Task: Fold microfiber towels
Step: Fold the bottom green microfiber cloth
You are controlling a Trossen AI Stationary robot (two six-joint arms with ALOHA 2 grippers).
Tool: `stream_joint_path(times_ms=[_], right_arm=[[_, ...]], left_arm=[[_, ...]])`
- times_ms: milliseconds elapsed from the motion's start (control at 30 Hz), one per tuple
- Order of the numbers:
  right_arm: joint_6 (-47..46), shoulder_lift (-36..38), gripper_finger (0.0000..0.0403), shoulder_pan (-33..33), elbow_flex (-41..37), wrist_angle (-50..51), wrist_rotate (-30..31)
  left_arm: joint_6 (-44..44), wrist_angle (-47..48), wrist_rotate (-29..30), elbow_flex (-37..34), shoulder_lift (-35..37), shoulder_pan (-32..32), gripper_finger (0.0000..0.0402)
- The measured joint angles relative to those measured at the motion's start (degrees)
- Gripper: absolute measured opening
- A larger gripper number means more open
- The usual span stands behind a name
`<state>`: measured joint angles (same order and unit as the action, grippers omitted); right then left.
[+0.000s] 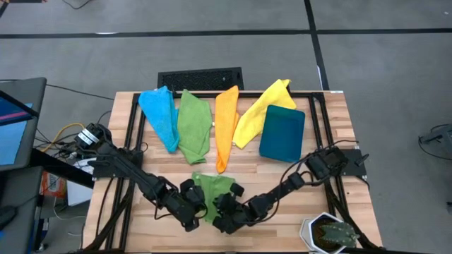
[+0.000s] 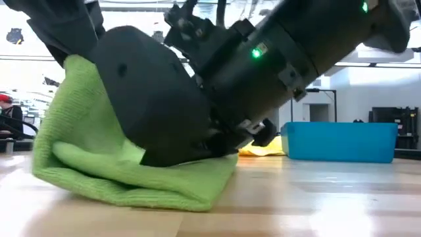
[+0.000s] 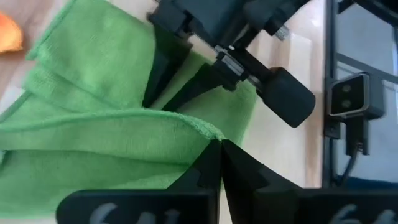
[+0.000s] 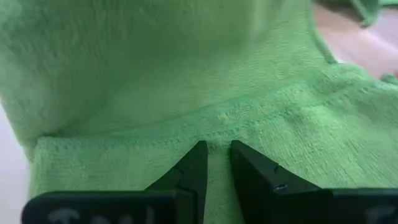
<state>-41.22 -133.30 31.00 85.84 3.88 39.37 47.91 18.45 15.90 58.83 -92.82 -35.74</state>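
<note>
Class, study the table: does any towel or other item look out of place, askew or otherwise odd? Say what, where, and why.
Four towels lie loosely in a row at the table's far side, crumpled rather than flat: light blue towel, green towel, orange towel and yellow towel, whose edge lies under the teal bin. A potted plant sits at the table's near right corner. Nothing looks spilled or damaged.

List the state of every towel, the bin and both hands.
Light green towel: partly folded on the table, gripped by both hands.
Blue towel: lying unfolded.
Darker green towel: lying unfolded.
Orange towel: lying unfolded.
Yellow towel: unfolded, partly under the bin.
Teal bin: on the table.
Left hand: shut on the towel's edge.
Right hand: pinching a fold.
</note>
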Motion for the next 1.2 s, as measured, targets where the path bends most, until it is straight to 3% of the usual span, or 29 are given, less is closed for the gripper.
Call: stream_joint_path(times_ms=[400, 667, 800, 1000, 1200], right_arm=[[2.17, 5.26, 0.0097, 2.19, 0.00, 2.90, 1.71], [-7.20, 3.53, 0.0097, 5.60, -0.11, 8.20, 4.17], [-6.84, 3.42, 0.0097, 5.41, 0.03, 7.67, 4.44], [-4.53, 1.75, 0.0097, 4.06, 0.26, 6.32, -0.30], [-3.54, 1.10, 0.0097, 3.67, 0.11, 5.81, -1.29]], left_arm=[[-0.56, 0.01, -1.39, 0.00, -0.02, 0.10, 0.0000], [-0.81, -0.43, -2.42, 0.00, -0.02, 0.16, 0.0000], [-2.68, -2.15, -5.11, 0.00, -0.02, 0.65, 0.0000], [-6.50, -6.59, -9.10, 0.00, -0.02, 2.55, 0.0000], [-9.42, -9.59, -10.83, 0.00, -0.04, 4.13, 0.0000]])
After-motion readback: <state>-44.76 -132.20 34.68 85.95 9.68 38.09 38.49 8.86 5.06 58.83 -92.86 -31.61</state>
